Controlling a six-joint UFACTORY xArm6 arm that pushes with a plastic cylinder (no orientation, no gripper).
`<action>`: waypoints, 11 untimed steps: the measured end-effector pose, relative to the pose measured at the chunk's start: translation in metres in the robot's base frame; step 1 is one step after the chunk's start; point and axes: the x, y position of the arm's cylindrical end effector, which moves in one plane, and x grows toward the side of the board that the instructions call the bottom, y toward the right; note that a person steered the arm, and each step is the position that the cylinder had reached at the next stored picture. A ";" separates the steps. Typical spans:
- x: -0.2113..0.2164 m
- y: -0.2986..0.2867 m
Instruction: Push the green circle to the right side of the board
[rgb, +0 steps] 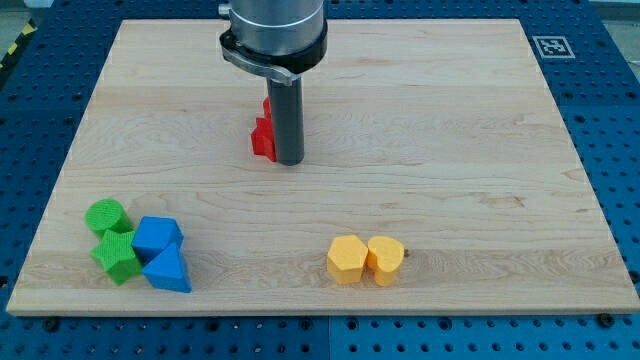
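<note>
The green circle (107, 216) lies near the board's lower left corner. It touches a green star-shaped block (117, 256) just below it. My tip (289, 160) rests on the board at the view's upper middle, far up and to the right of the green circle. A red block (264, 134) sits right against the rod's left side, partly hidden behind it.
Two blue blocks, a cube-like one (157, 237) and a triangle (168, 270), sit to the right of the green pair. A yellow hexagon (347, 259) and a yellow heart (385, 259) lie at the bottom middle. The wooden board (450, 120) rests on a blue pegboard table.
</note>
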 end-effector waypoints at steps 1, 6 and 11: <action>-0.006 -0.057; 0.079 -0.242; 0.073 -0.161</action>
